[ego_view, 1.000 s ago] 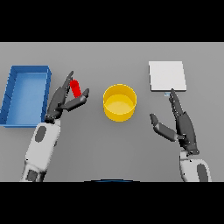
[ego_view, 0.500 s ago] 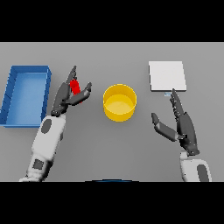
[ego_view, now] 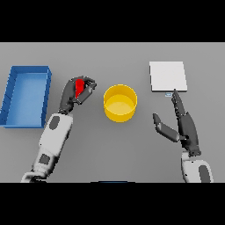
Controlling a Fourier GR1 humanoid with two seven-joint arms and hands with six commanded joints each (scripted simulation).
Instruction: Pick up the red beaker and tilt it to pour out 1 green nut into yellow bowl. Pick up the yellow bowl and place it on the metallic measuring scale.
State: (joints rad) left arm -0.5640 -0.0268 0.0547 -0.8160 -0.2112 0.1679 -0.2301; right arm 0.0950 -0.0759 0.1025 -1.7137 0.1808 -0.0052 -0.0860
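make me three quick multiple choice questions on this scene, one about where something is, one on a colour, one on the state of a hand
1. Where does the round yellow bowl stand?
A. inside the blue rectangular tray
B. on the grey table between the two hands
C. on the flat white metallic measuring scale

2. What colour is the small beaker at the left hand?
A. red
B. green
C. white

3. How is the left hand set?
A. flat on the table
B. fingers curled round the beaker
C. resting in the bowl

Key: 1 B, the bowl sits on bare table, with the blue rectangular tray to its left and the flat white metallic measuring scale to its right. 2 A, red shows between the dark fingers. 3 B, the fingers wrap the beaker, while the right hand is open.
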